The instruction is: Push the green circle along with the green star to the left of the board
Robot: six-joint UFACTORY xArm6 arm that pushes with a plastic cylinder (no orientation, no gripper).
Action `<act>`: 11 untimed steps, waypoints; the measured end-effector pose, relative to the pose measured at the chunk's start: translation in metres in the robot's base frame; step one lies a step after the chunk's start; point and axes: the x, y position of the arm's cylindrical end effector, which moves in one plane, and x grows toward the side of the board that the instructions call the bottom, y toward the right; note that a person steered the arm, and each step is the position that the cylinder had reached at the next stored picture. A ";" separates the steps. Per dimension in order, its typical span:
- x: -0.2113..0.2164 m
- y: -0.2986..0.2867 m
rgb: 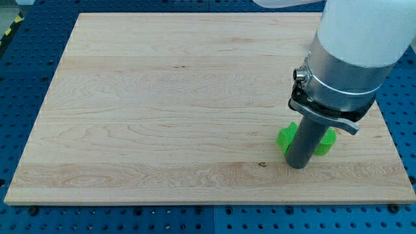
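Single cam view, wooden board (162, 110) lying on a blue perforated table (19, 78), board fills most of the frame. Arm (351, 45) enters from the view's top right: white upper housing, silver collar w/ a dark bracket below it, then a dark grey rod going down to the board. My tip (297, 166) sits on the board in the view's lower right area, near the bottom edge but not at it. No fingers on this rig, just the rod, so nothing is grasped or clenched; it only contacts by pushing. Two green pieces are right at the rod, both partly hidden behind it. One green block (285, 138) pokes out on the view's left side of the rod, the other green block (327, 143) pokes out on the view's right side, so the rod stands in front of and between them from this angle. Shapes can't be made out w/ the rod covering most of each, so can't tell which is the circle and which the star. Both look touching or just beside the rod, but exact contact isn't clear. The two greens appear close to each other, gap between them hidden. Both are well over on the view's right part of the board, far from the left edge. Small dark knot mark (262, 164) in the wood just to the view's left of my tip. Arm housing hides the board's top right corner.
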 end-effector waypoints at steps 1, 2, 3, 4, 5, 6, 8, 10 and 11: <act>-0.003 -0.003; -0.009 -0.003; 0.008 0.007; 0.026 0.033; 0.026 0.089; 0.012 0.113; -0.023 0.061; -0.032 0.048; -0.032 0.086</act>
